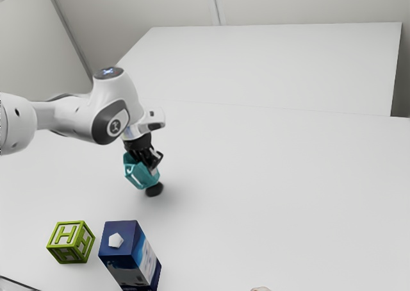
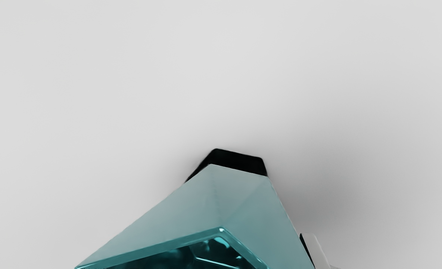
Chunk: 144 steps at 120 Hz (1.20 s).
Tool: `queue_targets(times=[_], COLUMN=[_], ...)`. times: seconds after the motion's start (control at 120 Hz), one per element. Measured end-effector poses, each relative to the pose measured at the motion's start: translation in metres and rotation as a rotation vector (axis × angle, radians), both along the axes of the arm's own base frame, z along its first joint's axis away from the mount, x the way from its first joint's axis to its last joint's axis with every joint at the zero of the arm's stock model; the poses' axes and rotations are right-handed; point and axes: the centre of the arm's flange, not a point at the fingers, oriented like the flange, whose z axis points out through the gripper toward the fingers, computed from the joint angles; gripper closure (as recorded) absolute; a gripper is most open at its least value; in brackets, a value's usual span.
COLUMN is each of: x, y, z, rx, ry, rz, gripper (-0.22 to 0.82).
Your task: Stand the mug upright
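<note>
Over the worktop (image 1: 256,175), the arm (image 1: 80,115) reaches in. In the exterior view, a blue carton (image 1: 131,256) stands at six o'clock from the hand (image 1: 153,165), which pinches the tilted mug (image 1: 139,175), base low, probably to steer it upright; a green cube (image 1: 70,242) sits toward half past seven.

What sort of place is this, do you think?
Probably a robot lab or test room, in simulation: a white robot arm reaches over a broad white tabletop, a green lettered cube and a blue carton stand on it, and plain pale walls rise behind.
</note>
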Motion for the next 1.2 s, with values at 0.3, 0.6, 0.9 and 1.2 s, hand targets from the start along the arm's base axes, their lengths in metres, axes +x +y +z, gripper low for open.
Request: queue_targets(times=[0.3,0.6,0.9,1.2], x=[0.0,0.001,0.002,0.002], y=[-0.001,-0.002,-0.002,0.0], z=[-0.021,-0.026,-0.024,-0.02], rx=[0.005,0.003,-0.006,-0.009], ry=[0.001,-0.003,-0.006,-0.012], rz=[0.025,0.04,0.042,0.039], gripper=[0.78,0.75,0.6,0.35])
